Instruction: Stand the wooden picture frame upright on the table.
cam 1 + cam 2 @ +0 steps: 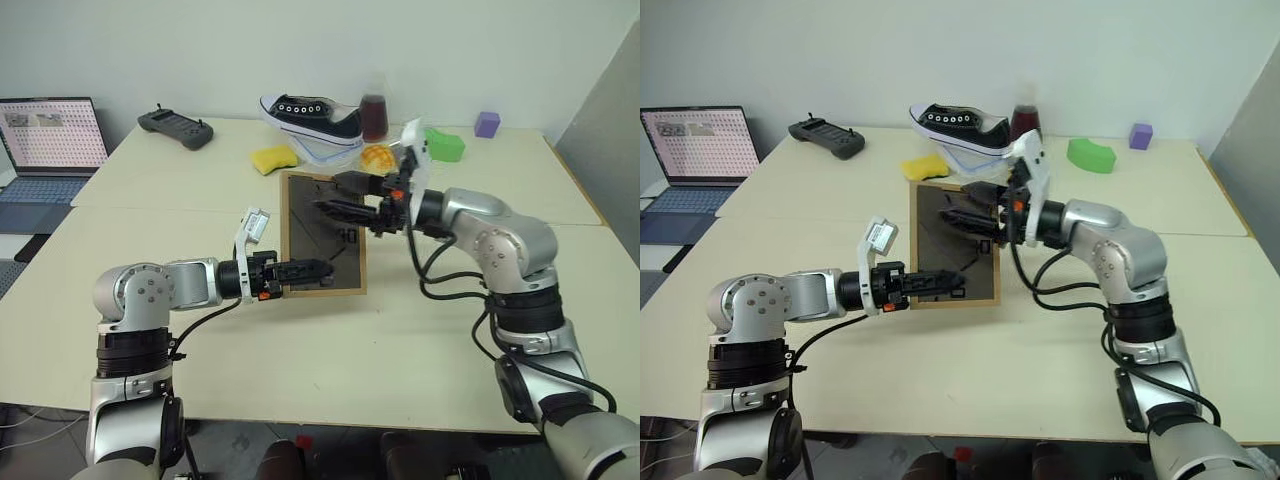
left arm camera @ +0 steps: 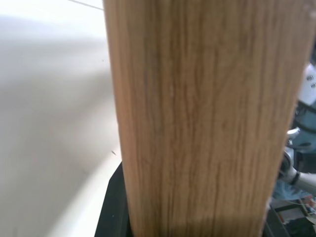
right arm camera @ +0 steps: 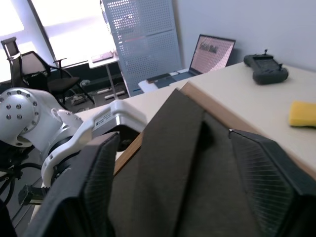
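My left claw [image 1: 318,270] pinches the wooden picture frame's [image 1: 322,235] left edge, holding it tilted above the table [image 1: 420,340], so my right claw [image 1: 333,196], spread wide, can reach its back stand.

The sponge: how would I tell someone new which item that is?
On the far half of the table, look just left of the black-and-white shoe. The sponge lies flat there, beyond the frame. It is the only yellow, soft, rounded block in that cluster.
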Available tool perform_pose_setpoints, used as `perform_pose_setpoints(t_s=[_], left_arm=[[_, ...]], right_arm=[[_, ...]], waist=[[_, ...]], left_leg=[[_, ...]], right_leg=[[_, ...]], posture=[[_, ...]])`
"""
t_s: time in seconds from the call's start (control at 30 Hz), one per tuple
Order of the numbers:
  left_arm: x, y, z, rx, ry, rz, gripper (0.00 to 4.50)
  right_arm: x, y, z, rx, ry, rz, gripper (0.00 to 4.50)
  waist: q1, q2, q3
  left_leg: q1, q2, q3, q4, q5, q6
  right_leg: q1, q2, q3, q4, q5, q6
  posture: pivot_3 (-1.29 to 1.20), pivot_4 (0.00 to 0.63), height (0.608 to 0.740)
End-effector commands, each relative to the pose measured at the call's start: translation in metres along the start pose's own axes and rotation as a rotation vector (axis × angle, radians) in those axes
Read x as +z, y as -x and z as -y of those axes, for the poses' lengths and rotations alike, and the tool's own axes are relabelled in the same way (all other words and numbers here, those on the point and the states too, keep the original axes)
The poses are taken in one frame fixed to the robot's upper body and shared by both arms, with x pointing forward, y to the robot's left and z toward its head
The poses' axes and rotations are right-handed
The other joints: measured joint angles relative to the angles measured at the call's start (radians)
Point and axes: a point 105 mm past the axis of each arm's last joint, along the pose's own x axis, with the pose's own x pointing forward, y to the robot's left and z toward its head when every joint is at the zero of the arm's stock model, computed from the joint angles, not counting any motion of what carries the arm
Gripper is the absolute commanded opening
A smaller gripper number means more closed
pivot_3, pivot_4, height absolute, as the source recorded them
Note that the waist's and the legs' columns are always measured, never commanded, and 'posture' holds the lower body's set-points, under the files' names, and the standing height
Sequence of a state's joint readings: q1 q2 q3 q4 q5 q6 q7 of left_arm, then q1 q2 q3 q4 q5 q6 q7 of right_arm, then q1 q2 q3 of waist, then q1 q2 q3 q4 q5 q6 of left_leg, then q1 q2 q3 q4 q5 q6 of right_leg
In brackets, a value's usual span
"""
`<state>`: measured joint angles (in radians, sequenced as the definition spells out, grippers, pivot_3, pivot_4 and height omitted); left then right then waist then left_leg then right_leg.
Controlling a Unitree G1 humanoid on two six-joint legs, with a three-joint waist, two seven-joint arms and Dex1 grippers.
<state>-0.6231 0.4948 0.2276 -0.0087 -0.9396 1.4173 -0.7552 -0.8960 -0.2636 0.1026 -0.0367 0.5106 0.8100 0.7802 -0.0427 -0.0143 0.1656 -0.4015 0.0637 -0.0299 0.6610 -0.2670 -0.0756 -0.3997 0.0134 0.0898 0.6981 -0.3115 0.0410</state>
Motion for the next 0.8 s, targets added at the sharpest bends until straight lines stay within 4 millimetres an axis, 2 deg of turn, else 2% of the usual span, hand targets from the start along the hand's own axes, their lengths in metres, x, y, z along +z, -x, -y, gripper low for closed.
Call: perform_pose_setpoints(t_s=[0.03, 0.17, 0.3, 0.43, 0.5, 0.57, 0.63, 0.67, 0.73, 0.8], left_arm=[[0.010, 0.001, 0.012, -0.038, -0.075, 0.021, 0.85], [0.010, 0.003, 0.010, -0.032, -0.075, 0.026, 0.85], [0.010, 0.006, 0.006, -0.026, -0.060, 0.032, 0.85], [0.011, 0.011, 0.007, -0.053, -0.027, 0.039, 0.85], [0.012, 0.012, 0.009, -0.073, -0.007, 0.038, 0.85], [0.013, 0.014, 0.016, -0.133, 0.071, 0.034, 0.85], [0.010, 0.018, 0.020, -0.173, 0.148, 0.009, 0.85], [0.009, 0.020, 0.021, -0.181, 0.172, 0.003, 0.85], [0.005, 0.022, 0.021, -0.202, 0.222, -0.025, 0.85], [0.003, 0.022, 0.024, -0.231, 0.261, -0.047, 0.85]], right_arm=[[0.003, -0.006, -0.011, 0.013, 0.084, -0.009, 4.42], [0.006, -0.001, -0.032, 0.097, 0.064, 0.006, 4.42], [0.016, 0.021, -0.046, 0.181, -0.013, 0.032, 4.42], [0.013, 0.045, -0.039, 0.137, -0.060, -0.004, 4.42], [0.010, 0.054, -0.032, 0.084, -0.035, -0.023, 4.42], [0.008, 0.067, -0.016, -0.032, 0.042, -0.029, 4.42], [0.006, 0.090, 0.006, -0.192, 0.287, -0.056, 4.42], [0.005, 0.096, 0.010, -0.225, 0.389, -0.074, 4.42], [-0.005, 0.115, 0.025, -0.306, 0.849, -0.171, 4.42], [-0.018, 0.121, 0.024, -0.257, 1.233, -0.218, 4.42]], waist=[[0.000, 0.000, 0.000], [0.002, 0.000, 0.000], [0.004, 0.000, 0.000], [0.003, 0.000, 0.000], [0.003, 0.000, 0.000], [0.003, 0.000, 0.000], [0.004, -0.001, 0.001], [0.007, -0.002, 0.001], [0.007, -0.003, 0.001], [0.005, -0.004, 0.002]], left_leg=[[-0.001, 0.000, 0.000, 0.000, 0.000, 0.000], [-0.005, 0.000, 0.000, 0.000, 0.000, 0.000], [-0.005, 0.000, 0.000, 0.000, 0.000, 0.000], [-0.005, 0.000, 0.000, 0.000, 0.000, 0.000], [-0.005, 0.000, 0.000, 0.000, 0.000, 0.000], [-0.005, 0.000, 0.000, 0.000, 0.000, 0.000], [-0.005, 0.000, 0.000, 0.000, 0.000, 0.001], [-0.006, 0.000, 0.000, 0.001, 0.000, 0.001], [-0.007, -0.001, 0.000, 0.001, 0.000, 0.001], [-0.006, -0.001, 0.001, 0.001, 0.000, 0.001]], right_leg=[[-0.001, 0.000, 0.000, 0.000, 0.000, 0.000], [-0.005, 0.000, 0.000, 0.001, 0.000, 0.000], [-0.005, 0.000, 0.000, 0.001, 0.000, 0.000], [-0.005, 0.000, 0.000, 0.001, 0.000, 0.000], [-0.005, 0.000, 0.000, 0.000, 0.000, 0.000], [-0.005, 0.000, 0.000, 0.000, 0.000, 0.000], [-0.005, 0.000, 0.000, 0.000, 0.000, 0.000], [-0.006, 0.000, -0.001, -0.001, 0.000, 0.000], [-0.006, 0.000, 0.000, -0.001, 0.000, 0.000], [-0.006, 0.000, 0.000, -0.002, 0.000, 0.001]], posture=[[0.00, 0.150, 0.740], [0.00, 0.150, 0.740], [0.00, 0.150, 0.740], [0.00, 0.150, 0.740], [0.00, 0.150, 0.740], [0.00, 0.150, 0.740], [0.00, 0.150, 0.740], [0.00, 0.150, 0.740], [0.00, 0.150, 0.740], [0.00, 0.150, 0.740]])
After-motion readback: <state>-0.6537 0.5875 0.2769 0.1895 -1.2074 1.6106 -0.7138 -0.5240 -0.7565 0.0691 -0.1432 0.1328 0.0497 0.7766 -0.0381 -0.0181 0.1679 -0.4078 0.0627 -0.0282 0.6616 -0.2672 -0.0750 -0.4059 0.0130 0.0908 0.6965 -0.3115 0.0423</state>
